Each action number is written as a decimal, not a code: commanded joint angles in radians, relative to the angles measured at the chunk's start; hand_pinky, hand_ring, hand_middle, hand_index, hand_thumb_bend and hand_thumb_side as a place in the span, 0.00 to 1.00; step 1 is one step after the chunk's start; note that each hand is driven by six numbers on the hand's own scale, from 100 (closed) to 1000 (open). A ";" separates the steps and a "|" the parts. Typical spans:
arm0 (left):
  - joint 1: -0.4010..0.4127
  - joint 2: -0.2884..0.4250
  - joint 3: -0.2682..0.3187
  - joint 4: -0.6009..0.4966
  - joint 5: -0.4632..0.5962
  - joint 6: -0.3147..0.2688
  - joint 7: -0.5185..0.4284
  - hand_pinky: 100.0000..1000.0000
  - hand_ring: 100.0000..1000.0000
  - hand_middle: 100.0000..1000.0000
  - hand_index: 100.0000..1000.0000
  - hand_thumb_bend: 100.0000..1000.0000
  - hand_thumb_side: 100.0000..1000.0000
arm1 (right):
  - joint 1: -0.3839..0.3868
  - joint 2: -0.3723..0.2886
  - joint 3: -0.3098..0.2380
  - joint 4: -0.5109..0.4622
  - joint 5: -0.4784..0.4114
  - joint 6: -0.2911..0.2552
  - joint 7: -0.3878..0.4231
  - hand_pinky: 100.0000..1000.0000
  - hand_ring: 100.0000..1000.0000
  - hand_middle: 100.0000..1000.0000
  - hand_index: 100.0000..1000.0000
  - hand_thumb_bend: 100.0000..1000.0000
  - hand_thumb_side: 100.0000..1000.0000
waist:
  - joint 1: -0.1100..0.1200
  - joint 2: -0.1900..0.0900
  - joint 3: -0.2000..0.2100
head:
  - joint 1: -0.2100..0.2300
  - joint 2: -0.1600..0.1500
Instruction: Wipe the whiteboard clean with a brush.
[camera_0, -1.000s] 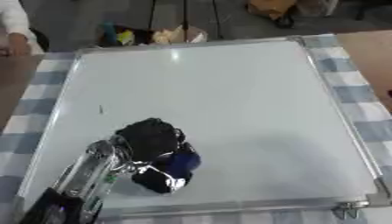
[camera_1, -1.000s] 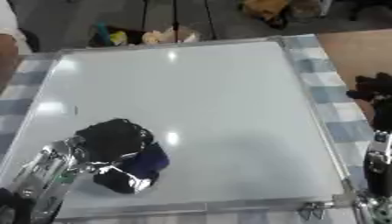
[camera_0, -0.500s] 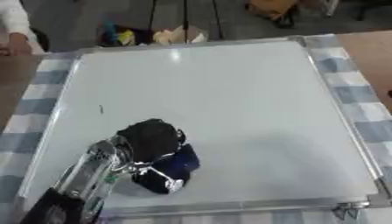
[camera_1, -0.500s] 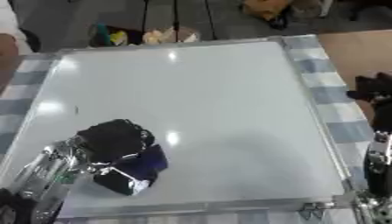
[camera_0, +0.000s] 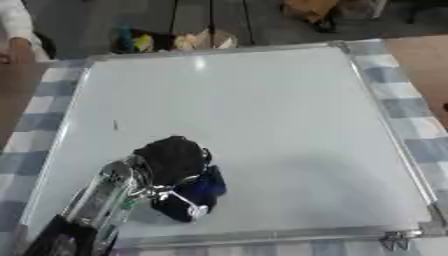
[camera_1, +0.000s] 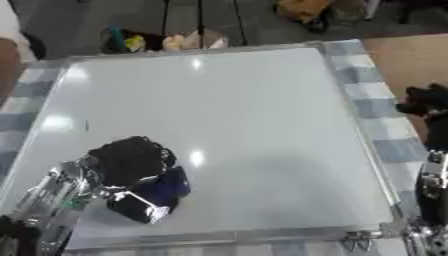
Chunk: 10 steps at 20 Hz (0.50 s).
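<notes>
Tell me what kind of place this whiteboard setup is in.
Probably a lab or workshop: the whiteboard lies flat on a checked cloth, with stand legs and clutter on the floor beyond the table.

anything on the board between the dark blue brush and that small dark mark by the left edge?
Only the left hand, curled on the dark blue brush; otherwise bare whiteboard up to the small dark mark, left eye view.

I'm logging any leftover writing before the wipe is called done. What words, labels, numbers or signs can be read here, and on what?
None can be read.
Whiteboard: one small dark mark near its left edge, too small to read as a letter or a number.
Brush under the left hand: no label visible.
</notes>
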 joint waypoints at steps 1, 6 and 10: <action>-0.015 0.008 -0.001 -0.011 -0.006 -0.098 -0.091 0.34 0.47 0.40 0.30 0.00 0.59 | -0.008 -0.006 -0.001 -0.020 -0.007 -0.001 0.005 0.59 0.72 0.55 0.78 0.00 0.75 | -0.005 -0.014 -0.001 | 0.001 -0.011; -0.020 0.017 0.001 -0.013 -0.004 -0.095 -0.083 0.34 0.46 0.40 0.31 0.00 0.58 | -0.008 -0.007 -0.001 -0.020 -0.008 0.000 0.006 0.59 0.72 0.55 0.78 0.00 0.75 | -0.004 -0.016 -0.001 | 0.000 -0.013; -0.028 0.030 0.004 -0.018 0.002 -0.092 -0.076 0.33 0.45 0.39 0.30 0.00 0.58 | -0.007 -0.007 -0.001 -0.020 -0.009 0.000 0.007 0.59 0.72 0.55 0.78 0.00 0.75 | -0.004 -0.016 -0.002 | 0.001 -0.014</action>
